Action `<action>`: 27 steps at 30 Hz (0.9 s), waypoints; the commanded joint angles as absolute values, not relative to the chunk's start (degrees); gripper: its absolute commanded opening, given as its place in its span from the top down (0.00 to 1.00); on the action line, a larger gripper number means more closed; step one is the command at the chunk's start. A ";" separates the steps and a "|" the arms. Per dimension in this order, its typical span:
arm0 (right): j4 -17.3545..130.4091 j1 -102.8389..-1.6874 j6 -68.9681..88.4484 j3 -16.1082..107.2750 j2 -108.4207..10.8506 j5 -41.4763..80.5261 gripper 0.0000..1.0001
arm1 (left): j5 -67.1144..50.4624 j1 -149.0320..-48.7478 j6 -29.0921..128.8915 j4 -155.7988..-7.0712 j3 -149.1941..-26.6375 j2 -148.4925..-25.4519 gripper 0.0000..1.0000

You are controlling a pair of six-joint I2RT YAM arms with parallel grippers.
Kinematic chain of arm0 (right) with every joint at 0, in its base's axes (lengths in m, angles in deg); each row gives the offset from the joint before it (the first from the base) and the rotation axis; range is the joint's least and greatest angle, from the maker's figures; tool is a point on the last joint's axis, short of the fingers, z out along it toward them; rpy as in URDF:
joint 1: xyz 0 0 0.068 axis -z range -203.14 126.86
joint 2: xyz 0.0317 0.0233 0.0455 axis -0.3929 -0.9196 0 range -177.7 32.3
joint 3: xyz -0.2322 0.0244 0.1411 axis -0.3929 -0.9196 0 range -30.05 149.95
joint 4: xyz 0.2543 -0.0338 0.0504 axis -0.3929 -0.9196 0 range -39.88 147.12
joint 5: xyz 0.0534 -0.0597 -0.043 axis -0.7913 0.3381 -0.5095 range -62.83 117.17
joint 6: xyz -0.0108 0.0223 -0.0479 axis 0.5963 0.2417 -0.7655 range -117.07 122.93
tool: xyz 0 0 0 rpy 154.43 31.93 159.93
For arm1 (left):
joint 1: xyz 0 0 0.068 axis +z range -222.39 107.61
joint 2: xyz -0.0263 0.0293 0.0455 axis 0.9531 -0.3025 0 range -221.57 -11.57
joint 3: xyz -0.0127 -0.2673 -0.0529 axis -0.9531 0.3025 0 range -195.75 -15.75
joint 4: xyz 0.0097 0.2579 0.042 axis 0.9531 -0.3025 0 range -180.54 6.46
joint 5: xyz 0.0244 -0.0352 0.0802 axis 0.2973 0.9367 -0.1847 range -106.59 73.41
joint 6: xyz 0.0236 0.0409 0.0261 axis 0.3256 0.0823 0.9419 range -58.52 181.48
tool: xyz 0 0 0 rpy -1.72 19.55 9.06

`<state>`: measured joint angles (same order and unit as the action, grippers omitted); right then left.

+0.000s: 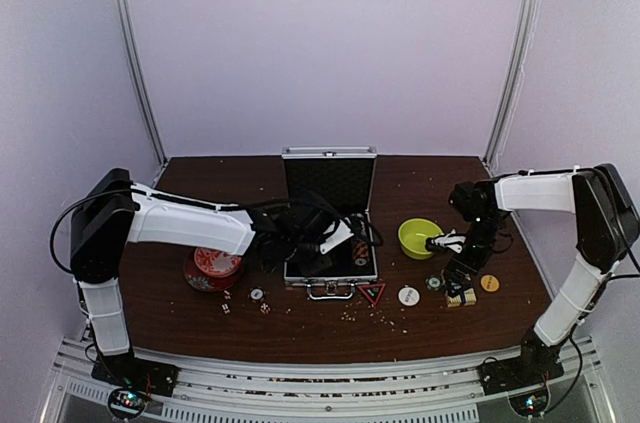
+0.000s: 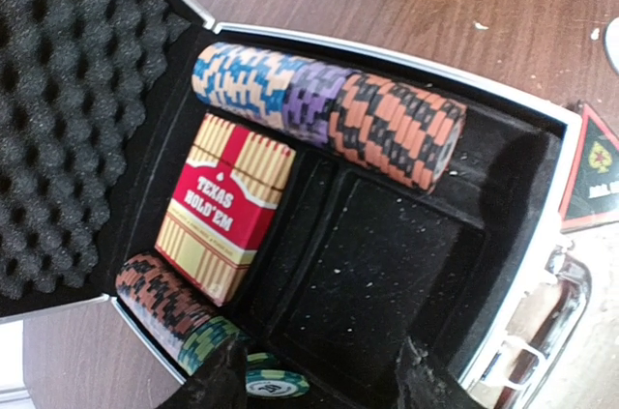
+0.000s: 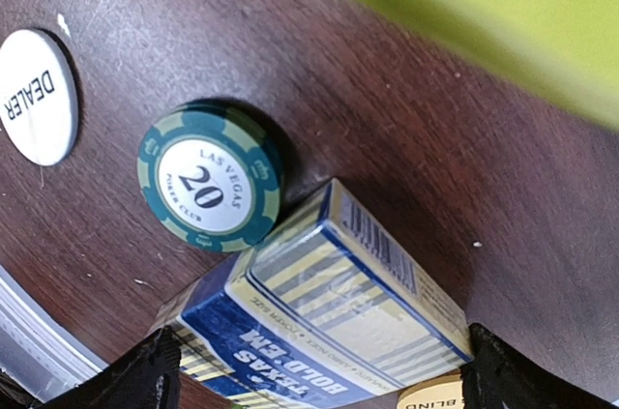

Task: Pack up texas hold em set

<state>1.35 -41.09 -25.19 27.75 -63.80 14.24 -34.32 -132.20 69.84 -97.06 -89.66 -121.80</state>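
The silver case [image 1: 329, 280] lies open at the table's middle, lid up. In the left wrist view its black tray [image 2: 387, 264] holds a row of striped chips [image 2: 329, 109], a red card deck [image 2: 224, 206] and a shorter chip row [image 2: 169, 307]. My left gripper [image 2: 321, 385] hangs open and empty over the tray, a loose green chip [image 2: 276, 385] by its left finger. My right gripper [image 3: 324, 380] is open, straddling the blue card deck [image 3: 329, 312] that lies on the table. A green 20 chip [image 3: 209, 177] touches that deck.
The lime-green bowl [image 1: 418, 238] stands just behind my right gripper. The red tin [image 1: 212, 265] sits left of the case under my left arm. A triangular button [image 1: 372, 292], white dealer button [image 1: 408, 295], orange button [image 1: 489, 283], small dice [image 1: 226, 308] and crumbs lie near the front.
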 commanded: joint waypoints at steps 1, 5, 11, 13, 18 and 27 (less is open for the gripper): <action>3.66 -41.66 -23.53 28.44 -64.02 11.95 0.00 | -30.98 -132.60 69.30 -94.80 -89.40 -119.78 0.46; 2.71 -41.68 -23.58 29.93 -64.30 7.40 0.00 | -29.58 -132.60 69.44 -94.79 -89.44 -119.83 0.46; 5.24 -42.66 -19.57 30.20 -66.49 9.15 0.00 | -29.60 -132.60 69.43 -94.87 -89.46 -120.00 0.46; 5.98 -44.15 -19.40 29.73 -66.86 11.96 0.00 | -29.71 -132.60 69.43 -95.06 -89.63 -120.11 0.46; 8.14 -48.29 -18.66 27.16 -65.28 22.71 0.00 | -30.65 -132.68 69.21 -95.67 -89.43 -119.64 0.46; 5.53 -48.67 -19.44 23.79 -59.13 33.08 0.00 | -31.31 -132.68 69.49 -95.84 -89.64 -119.63 0.46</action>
<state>7.32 -48.79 -19.36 25.43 -62.71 25.30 -30.76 -132.40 69.84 -97.08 -89.66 -121.80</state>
